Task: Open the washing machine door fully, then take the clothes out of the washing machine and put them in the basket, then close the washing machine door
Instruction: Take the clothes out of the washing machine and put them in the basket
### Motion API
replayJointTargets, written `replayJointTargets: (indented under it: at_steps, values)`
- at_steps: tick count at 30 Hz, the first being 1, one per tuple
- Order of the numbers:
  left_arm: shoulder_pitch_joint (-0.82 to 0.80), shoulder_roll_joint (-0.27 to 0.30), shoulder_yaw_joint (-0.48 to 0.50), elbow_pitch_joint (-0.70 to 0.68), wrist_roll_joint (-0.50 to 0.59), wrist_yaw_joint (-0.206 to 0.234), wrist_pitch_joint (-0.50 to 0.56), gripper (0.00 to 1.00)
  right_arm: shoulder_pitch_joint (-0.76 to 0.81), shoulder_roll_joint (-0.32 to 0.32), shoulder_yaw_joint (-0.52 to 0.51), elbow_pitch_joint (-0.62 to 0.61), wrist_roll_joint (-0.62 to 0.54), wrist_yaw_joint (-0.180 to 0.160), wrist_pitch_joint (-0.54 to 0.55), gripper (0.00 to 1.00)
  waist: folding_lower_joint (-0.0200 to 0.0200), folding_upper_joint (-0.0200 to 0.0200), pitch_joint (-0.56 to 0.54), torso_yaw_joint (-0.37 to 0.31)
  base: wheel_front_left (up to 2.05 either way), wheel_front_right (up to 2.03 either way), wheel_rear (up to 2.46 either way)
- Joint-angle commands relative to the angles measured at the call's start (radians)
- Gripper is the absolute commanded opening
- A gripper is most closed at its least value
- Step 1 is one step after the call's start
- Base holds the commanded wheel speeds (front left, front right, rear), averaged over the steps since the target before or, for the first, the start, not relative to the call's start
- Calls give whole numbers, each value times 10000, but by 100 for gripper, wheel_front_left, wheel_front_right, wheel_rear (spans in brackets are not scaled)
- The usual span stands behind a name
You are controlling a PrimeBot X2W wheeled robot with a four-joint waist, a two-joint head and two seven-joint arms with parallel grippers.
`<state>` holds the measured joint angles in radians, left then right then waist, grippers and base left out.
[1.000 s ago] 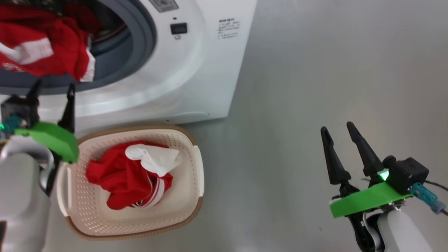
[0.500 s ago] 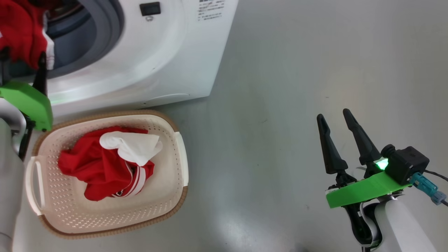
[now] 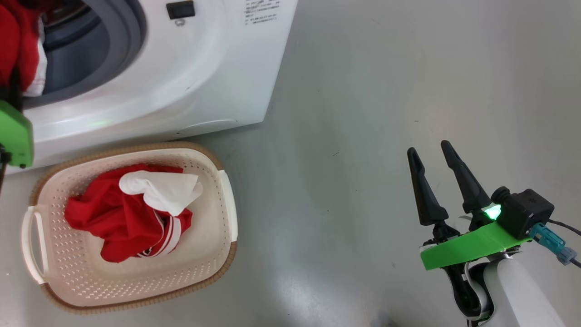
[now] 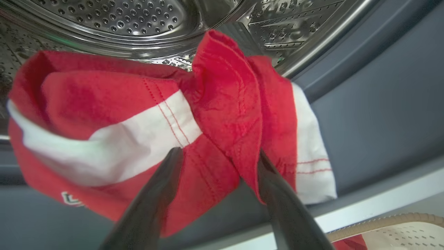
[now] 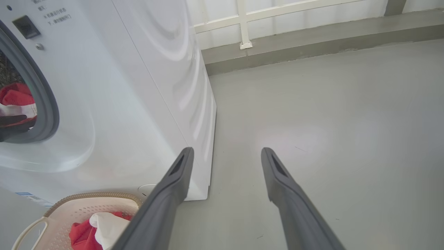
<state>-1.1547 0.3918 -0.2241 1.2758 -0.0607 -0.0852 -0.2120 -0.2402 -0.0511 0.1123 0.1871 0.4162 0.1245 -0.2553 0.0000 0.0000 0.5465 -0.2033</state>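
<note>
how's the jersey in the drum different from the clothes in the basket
The jersey in the drum drapes over the grey gasket, by the open left end effector; the clothes in the basket lie heaped. A white garment tops the basket clothes, nothing tops the drum jersey. Both are red with white trim.

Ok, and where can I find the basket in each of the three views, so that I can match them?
Head view: the basket sits at the lower left, on the floor in front of the washing machine.
Left wrist view: the basket is in the bottom right corner.
Right wrist view: the basket is in the bottom left corner.
Shared landmark: the red jersey at the drum mouth.
</note>
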Motion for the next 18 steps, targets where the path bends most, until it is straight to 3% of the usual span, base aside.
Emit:
replayJointTargets:
  at_steps: [1,6,7,8,9,11,12,18]
  values:
    - [-169,614,111,-88,45,122,21,100,-87,8,253,-256,115,62,-65,100,0,0,-5,-20,0,0,0]
    - [-214,693,13,8,16,112,210,100,-83,8,315,-264,124,62,-65,100,0,0,-16,-58,0,0,0]
    - [-226,709,-2,20,8,117,238,86,-87,8,315,-270,124,62,-65,100,0,0,-16,-66,0,0,0]
    - [-239,721,-27,32,9,121,276,57,-89,8,310,-279,125,62,-65,100,0,0,-15,-73,0,0,0]
    - [-254,732,-48,41,6,124,301,39,-90,8,303,-288,124,62,-65,100,0,0,-16,-78,0,0,0]
    - [-280,742,-81,57,-11,138,332,19,-86,8,286,-302,121,62,-65,100,0,0,-20,-82,0,0,0]
    - [-288,751,-93,65,-25,137,351,2,-83,8,283,-307,122,62,-65,100,0,0,-23,-84,0,0,0]
    - [-358,732,-145,90,-135,127,261,0,-83,9,254,-315,137,62,-65,100,0,0,-47,-45,0,0,0]
